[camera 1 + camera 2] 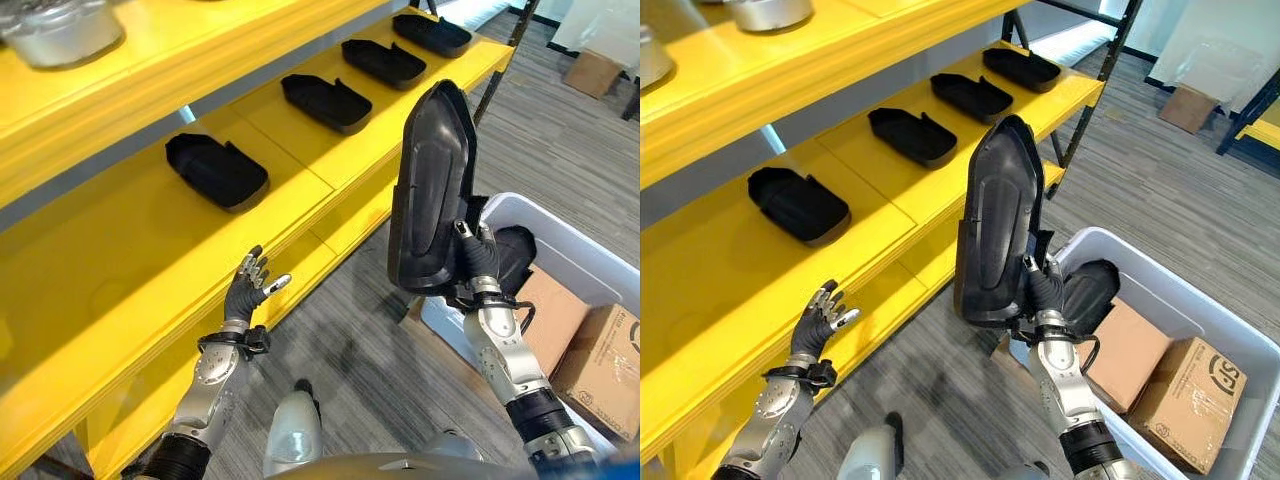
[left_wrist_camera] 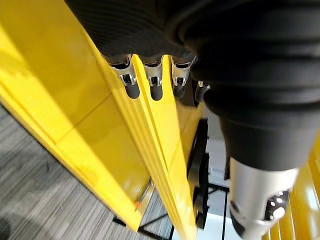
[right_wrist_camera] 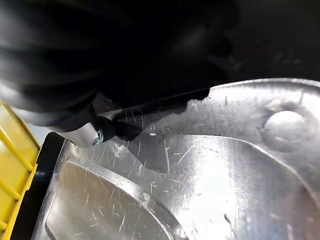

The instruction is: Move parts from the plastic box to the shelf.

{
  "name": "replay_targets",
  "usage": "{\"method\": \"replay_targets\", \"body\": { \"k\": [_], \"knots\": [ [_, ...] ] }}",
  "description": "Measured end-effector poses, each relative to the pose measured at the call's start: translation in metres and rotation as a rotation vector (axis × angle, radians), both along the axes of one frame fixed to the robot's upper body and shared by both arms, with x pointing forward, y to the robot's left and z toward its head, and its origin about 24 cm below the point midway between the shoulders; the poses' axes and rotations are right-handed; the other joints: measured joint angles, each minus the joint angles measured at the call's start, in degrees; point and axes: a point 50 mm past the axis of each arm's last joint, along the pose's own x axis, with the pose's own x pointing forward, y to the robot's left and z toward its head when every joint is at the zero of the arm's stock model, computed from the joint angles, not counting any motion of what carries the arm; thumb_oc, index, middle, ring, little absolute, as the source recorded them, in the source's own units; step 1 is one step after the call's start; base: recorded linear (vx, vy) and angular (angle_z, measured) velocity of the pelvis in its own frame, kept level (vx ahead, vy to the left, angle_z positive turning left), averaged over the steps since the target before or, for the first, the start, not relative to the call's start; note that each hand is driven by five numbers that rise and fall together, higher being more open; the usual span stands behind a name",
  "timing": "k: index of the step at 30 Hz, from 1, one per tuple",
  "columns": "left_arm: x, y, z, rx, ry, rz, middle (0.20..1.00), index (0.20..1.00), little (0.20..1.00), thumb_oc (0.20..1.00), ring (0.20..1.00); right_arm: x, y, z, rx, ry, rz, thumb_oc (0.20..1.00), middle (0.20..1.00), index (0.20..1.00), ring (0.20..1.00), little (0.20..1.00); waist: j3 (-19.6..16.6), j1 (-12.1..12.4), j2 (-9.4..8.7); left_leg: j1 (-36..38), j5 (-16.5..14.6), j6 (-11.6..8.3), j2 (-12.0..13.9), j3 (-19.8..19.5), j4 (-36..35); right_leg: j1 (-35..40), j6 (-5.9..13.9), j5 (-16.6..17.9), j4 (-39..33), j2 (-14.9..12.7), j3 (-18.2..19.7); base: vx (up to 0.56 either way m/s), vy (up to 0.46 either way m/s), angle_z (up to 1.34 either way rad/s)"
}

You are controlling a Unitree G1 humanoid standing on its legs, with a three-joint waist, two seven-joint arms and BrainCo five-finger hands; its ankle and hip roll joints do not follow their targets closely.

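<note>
My right hand [image 1: 478, 262] is shut on the lower end of a long black moulded part [image 1: 432, 190], holding it upright in the air between the yellow shelf [image 1: 130, 270] and the white plastic box [image 1: 1185, 300]. Its scratched silvery inner face [image 3: 200, 175] shows in the right wrist view. Another black part [image 1: 1090, 292] lies in the box. Several black parts [image 1: 215, 170] sit in a row on the shelf board. My left hand [image 1: 248, 285] is open at the shelf's front edge, fingers [image 2: 132, 82] clear of the yellow lip.
Two cardboard boxes [image 1: 1185, 400] stand in the plastic box. A silver metal part [image 1: 60, 30] rests on the upper shelf. Another cardboard box [image 1: 592, 70] stands on the grey floor at the far right. The shelf board left of the nearest black part is bare.
</note>
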Motion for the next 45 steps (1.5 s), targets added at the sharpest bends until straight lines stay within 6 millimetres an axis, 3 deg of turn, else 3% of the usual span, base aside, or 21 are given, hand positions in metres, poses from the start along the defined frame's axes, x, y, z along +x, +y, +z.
{"method": "replay_targets", "body": {
  "k": [3,6,8,9,11,12,13,14,16,18,19,22,26,29,30,31,34,38,39,40,45],
  "knots": [
    [0.000,0.005,0.000,0.007,0.003,0.018,1.000,1.000,1.000,1.000,1.000,-0.001,0.014,-0.002,0.047,0.006,0.030,0.200,0.200,0.200,0.200,0.200,-0.5,1.1,-3.82,-3.1,-2.0,2.74,-3.5,-0.2,4.6,-0.8,-0.97,3.8,-0.5,-3.5,0.1,0.07,0.233,0.24],
    [0.004,0.008,0.004,0.048,-0.020,0.026,1.000,1.000,1.000,1.000,1.000,0.002,0.020,0.001,0.076,-0.008,0.035,0.200,0.200,0.200,0.200,0.200,-0.6,1.2,-3.63,-5.5,-3.3,6.65,-6.4,1.3,7.5,2.3,0.33,6.8,-2.3,-4.3,-0.2,0.09,0.366,0.59],
    [0.007,0.011,0.002,0.053,-0.010,0.054,1.000,1.000,1.000,1.000,1.000,0.004,0.020,0.004,0.087,-0.014,0.032,0.200,0.200,0.200,0.200,0.200,-1.0,0.4,-3.44,-5.1,-2.5,6.92,-8.9,1.9,4.1,-0.3,0.95,8.1,0.2,-6.8,5.1,0.17,0.240,0.73],
    [0.007,0.014,0.002,0.055,-0.011,0.077,1.000,1.000,1.000,1.000,1.000,0.003,0.025,0.002,0.094,-0.008,0.069,0.200,0.200,0.200,0.200,0.200,-1.0,0.2,-3.30,-3.4,0.3,10.41,-11.4,0.4,-0.2,-2.8,0.96,5.7,3.0,-3.9,13.6,0.26,0.281,0.33],
    [0.009,0.015,0.000,0.050,-0.005,0.102,1.000,1.000,1.000,1.000,1.000,0.002,0.030,0.000,0.094,0.004,0.098,0.200,0.200,0.200,0.200,0.200,-1.0,-1.1,-1.76,0.2,3.6,11.46,-11.6,-1.2,-6.7,-5.4,2.08,-1.4,5.8,4.3,26.7,0.19,0.199,0.55],
    [0.020,0.009,0.005,0.036,-0.035,0.093,1.000,1.000,1.000,1.000,1.000,0.001,0.029,0.001,0.101,-0.004,0.105,0.200,0.200,0.200,0.200,0.200,-0.9,-4.6,-0.56,7.4,9.9,10.57,-11.5,-5.4,-20.1,-10.8,-0.04,-8.6,8.0,19.6,33.6,0.17,0.090,1.06],
    [0.021,0.006,0.008,0.034,-0.050,0.082,1.000,1.000,1.000,1.000,1.000,0.001,0.028,0.003,0.099,-0.016,0.107,0.200,0.200,0.200,0.200,0.200,-1.9,-5.2,-1.52,8.3,11.7,8.37,-12.3,-4.5,-22.9,-15.0,-0.46,-8.5,8.3,22.7,34.0,0.15,-0.038,0.93],
    [0.013,0.001,0.000,0.005,-0.025,0.091,1.000,1.000,1.000,1.000,1.000,0.000,0.025,0.005,0.081,-0.023,0.120,0.200,0.200,0.200,0.200,0.200,-2.7,-4.8,-1.48,10.2,10.9,9.18,-13.4,-4.7,-24.1,-18.5,-1.30,-7.4,7.1,22.8,32.5,0.17,-0.112,0.18],
    [0.012,-0.009,-0.005,-0.024,-0.009,0.081,1.000,1.000,1.000,1.000,1.000,-0.010,0.014,-0.008,0.086,0.023,0.090,0.200,0.200,0.200,0.200,0.200,-3.4,-4.9,-0.51,12.8,12.5,7.35,-13.1,-8.5,-25.4,-14.6,-1.27,-5.9,0.0,23.6,31.9,0.05,-0.233,0.77],
    [0.012,-0.013,-0.003,-0.005,-0.020,0.053,1.000,1.000,1.000,1.000,1.000,-0.011,0.010,-0.017,0.076,0.063,0.083,0.200,0.200,0.200,0.200,0.200,-4.5,-5.2,-1.41,14.5,12.5,7.44,-13.3,-10.7,-26.0,-10.9,-1.04,-3.8,-4.9,22.9,31.9,0.00,-0.182,0.87],
    [0.006,-0.005,-0.005,0.024,-0.008,0.064,1.000,1.000,1.000,1.000,1.000,-0.005,0.012,-0.014,0.072,0.050,0.102,0.200,0.200,0.200,0.200,0.200,-5.8,-2.6,-3.02,14.5,11.8,7.13,-13.6,-9.9,-26.1,-10.4,-0.90,0.1,-7.9,19.3,31.2,0.00,-0.174,0.12],
    [-0.003,-0.001,-0.012,0.007,0.023,0.095,1.000,1.000,1.000,1.000,1.000,-0.005,0.012,-0.016,0.077,0.057,0.115,0.200,0.200,0.200,0.200,0.200,-6.2,-2.4,-2.66,14.6,10.8,4.86,-11.9,-11.8,-25.6,-4.0,-0.99,4.4,-17.5,20.3,28.3,-0.05,-0.172,0.36],
    [-0.006,-0.008,-0.015,-0.006,0.034,0.059,1.000,1.000,1.000,1.000,1.000,-0.003,0.003,-0.014,0.070,0.053,0.096,0.200,0.200,0.200,0.200,0.200,-6.0,-2.3,-2.31,11.4,10.8,2.11,-10.1,-15.0,-22.6,-2.5,-2.87,4.1,-18.9,22.6,23.4,-0.12,-0.109,0.60],
    [-0.003,-0.013,-0.014,-0.011,0.026,0.035,1.000,1.000,1.000,1.000,1.000,-0.002,-0.005,-0.009,0.049,0.040,0.080,0.200,0.200,0.200,0.200,0.200,-5.1,-2.3,-1.14,8.1,9.9,1.73,-9.3,-12.0,-19.2,-2.2,-4.16,3.7,-18.1,22.7,19.1,-0.13,0.024,0.85],
    [0.003,-0.013,-0.008,-0.002,0.004,0.017,1.000,1.000,1.000,1.000,1.000,-0.003,-0.007,-0.004,0.056,0.018,0.072,0.200,0.200,0.200,0.200,0.200,-3.3,-4.4,-1.30,4.9,6.3,3.05,-5.4,-2.7,-11.7,-2.0,-5.86,1.8,-16.7,21.7,16.0,-0.08,0.099,0.78],
    [0.002,-0.009,-0.008,0.017,0.008,0.018,1.000,1.000,1.000,1.000,1.000,-0.002,-0.002,-0.004,0.074,0.014,0.079,0.200,0.200,0.200,0.200,0.200,-2.8,-3.6,-2.20,4.3,5.8,2.96,-3.0,-1.1,-8.0,-3.1,-6.42,1.3,-15.1,20.9,16.3,-0.01,0.053,0.58],
    [0.003,-0.006,-0.007,0.028,0.011,0.015,1.000,1.000,1.000,1.000,1.000,-0.002,0.002,-0.003,0.094,0.006,0.082,0.200,0.200,0.200,0.200,0.200,-2.0,-4.2,-2.99,6.0,4.8,0.24,1.4,-8.0,-5.0,-4.8,-4.60,-0.5,-10.7,17.9,17.5,-0.02,0.146,0.04],
    [0.009,-0.019,-0.003,-0.007,-0.011,-0.010,1.000,1.000,1.000,1.000,1.000,-0.007,-0.011,-0.006,0.079,0.014,0.033,0.200,0.200,0.200,0.200,0.200,-2.1,-6.9,1.29,7.8,6.1,-0.59,8.6,-9.1,-11.3,-7.7,-0.29,-2.8,-4.2,16.3,15.5,-0.01,0.271,0.34],
    [0.012,-0.022,-0.001,-0.009,-0.021,-0.021,1.000,1.000,1.000,1.000,1.000,-0.007,-0.015,-0.006,0.075,0.011,0.020,0.200,0.200,0.200,0.200,0.200,-1.8,-6.8,1.66,7.8,5.4,-1.04,8.9,-8.9,-12.8,-9.0,0.45,-3.7,-2.0,15.5,15.5,0.02,0.203,0.29],
    [0.015,-0.021,0.001,-0.007,-0.028,-0.020,1.000,1.000,1.000,1.000,1.000,-0.008,-0.015,-0.009,0.105,0.024,-0.006,0.200,0.200,0.200,0.200,0.200,-1.4,-6.4,0.08,7.9,4.5,-5.96,5.8,-8.4,-14.8,-10.6,1.49,-4.2,0.7,12.2,16.4,0.08,0.295,0.38],
    [0.010,-0.003,0.000,0.034,-0.013,0.003,1.000,1.000,1.000,1.000,1.000,-0.010,0.001,-0.012,0.121,0.033,0.036,0.200,0.200,0.200,0.200,0.200,-1.4,-1.7,-1.55,7.8,2.1,-2.26,-2.2,-10.6,-9.4,-3.7,0.01,1.7,-5.5,6.2,17.0,0.08,0.207,0.51]
  ]
}}
